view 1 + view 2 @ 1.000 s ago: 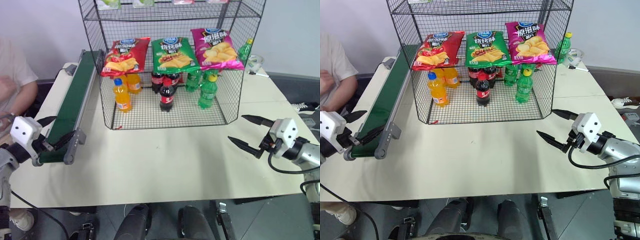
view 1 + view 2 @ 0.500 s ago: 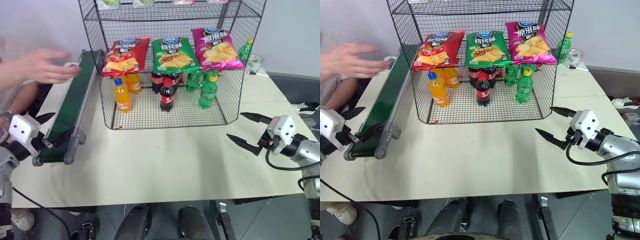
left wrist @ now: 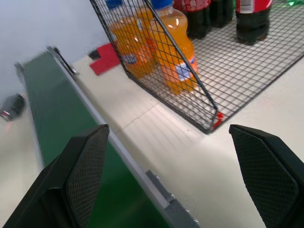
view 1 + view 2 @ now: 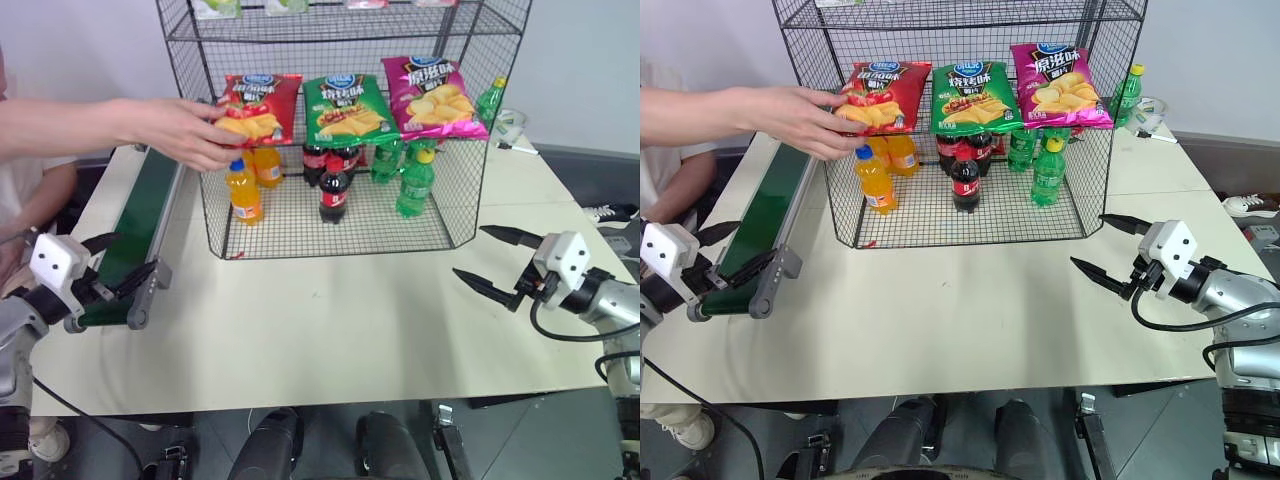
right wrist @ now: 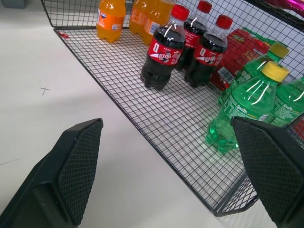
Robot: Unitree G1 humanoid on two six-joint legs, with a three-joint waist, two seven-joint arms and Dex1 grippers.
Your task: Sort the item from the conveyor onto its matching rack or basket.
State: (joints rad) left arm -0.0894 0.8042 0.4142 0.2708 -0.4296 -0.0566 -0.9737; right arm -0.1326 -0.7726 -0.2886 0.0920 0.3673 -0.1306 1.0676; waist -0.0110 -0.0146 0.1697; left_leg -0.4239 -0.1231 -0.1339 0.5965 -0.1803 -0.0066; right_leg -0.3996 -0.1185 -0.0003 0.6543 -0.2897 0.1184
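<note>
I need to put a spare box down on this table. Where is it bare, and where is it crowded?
Bare: the wide strip of table in front of the rack, between the conveyor and the right pincer. Crowded: the rack's floor holds orange bottles, cola bottles and green bottles; a person's hand reaches to the red crisp bag.

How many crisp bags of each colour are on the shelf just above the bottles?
Red crisp bag: 1
Green crisp bag: 1
Magenta crisp bag: 1
Total: 3
</note>
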